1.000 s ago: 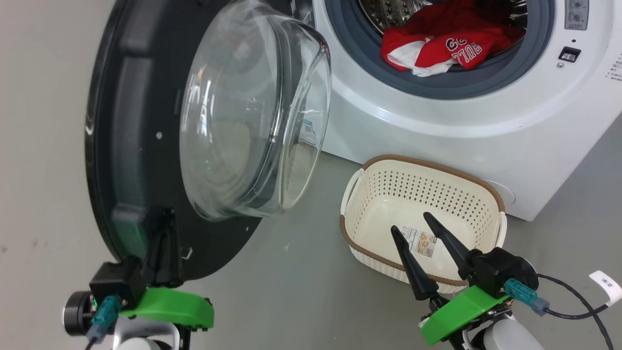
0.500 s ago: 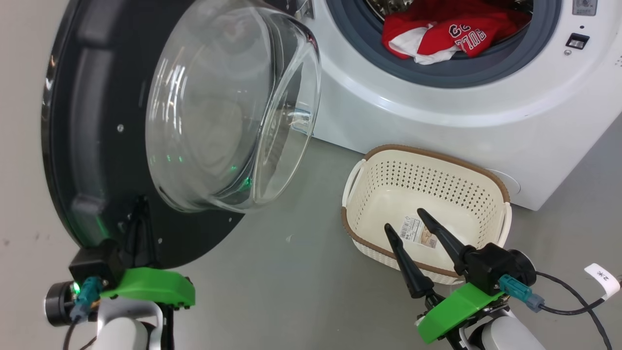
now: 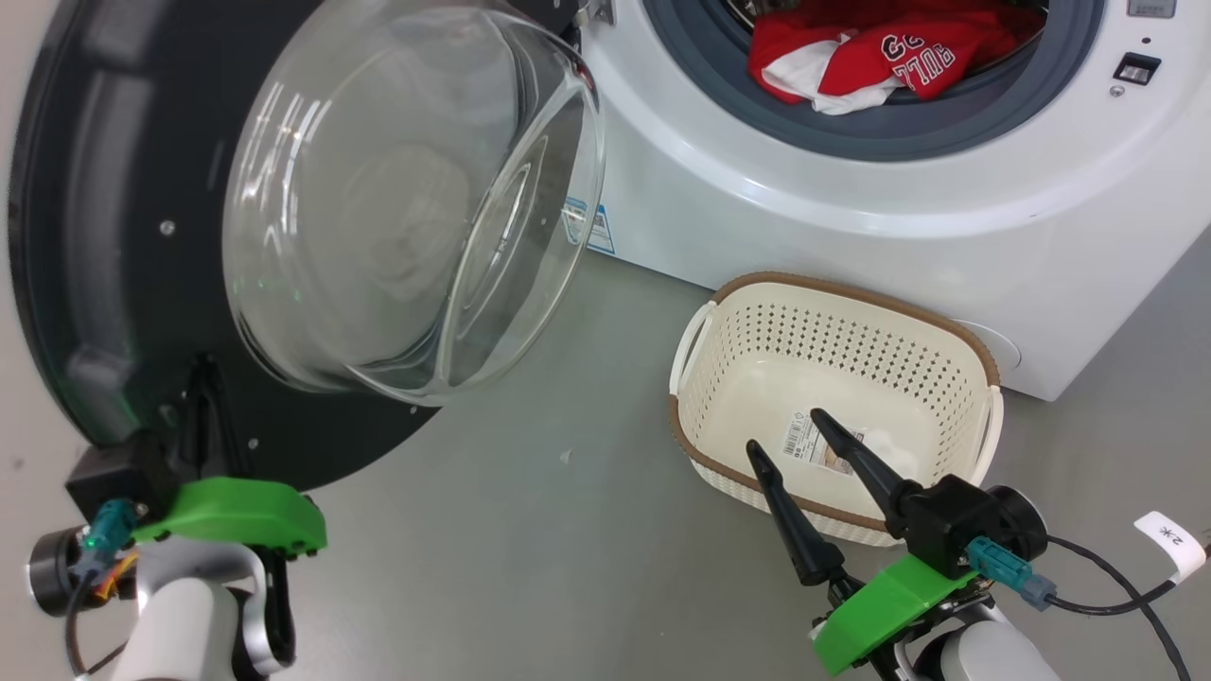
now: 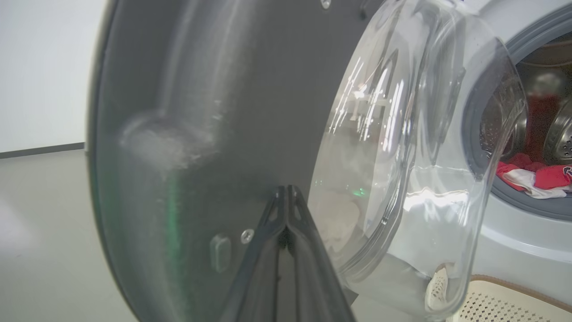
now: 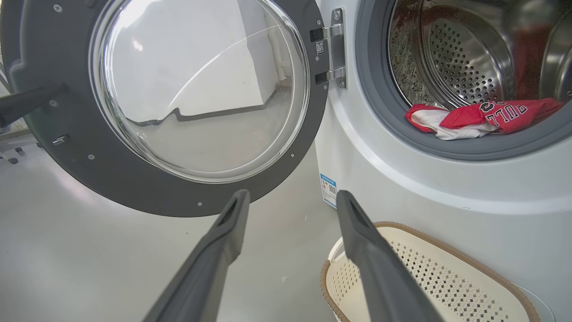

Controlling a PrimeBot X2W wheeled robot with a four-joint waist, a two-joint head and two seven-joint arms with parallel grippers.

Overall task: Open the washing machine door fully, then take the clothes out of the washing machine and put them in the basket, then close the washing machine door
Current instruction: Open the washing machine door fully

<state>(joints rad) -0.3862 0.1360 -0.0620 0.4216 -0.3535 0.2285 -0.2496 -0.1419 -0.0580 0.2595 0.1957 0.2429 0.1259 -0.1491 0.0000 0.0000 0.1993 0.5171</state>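
door first: the washing machine door (image 3: pixel 104 236) stands swung out to the left of the washing machine (image 3: pixel 851 236), its inner face and bulging glass bowl (image 3: pixel 397 208) turned toward the head camera. the left end effector (image 3: pixel 201 374) is pinched together with nothing between its fingers, tips lying against the door's dark inner rim just below the bowl (the left wrist view shows the two fingers (image 4: pixel 268 232) meeting in a point there). the clothes (image 3: pixel 880 52), red with white parts and lettering, lie in the mouth of the drum (image 5: pixel 460 58), draped onto the grey ring (image 3: pixel 851 142). the basket (image 3: pixel 851 295) sits on the floor (image 3: pixel 530 530) just in front of the machine, a sticker (image 3: pixel 799 445) on its bottom. the right end effector (image 3: pixel 787 430) hangs above the basket's near side, fingers spread wide, gripping nothing.
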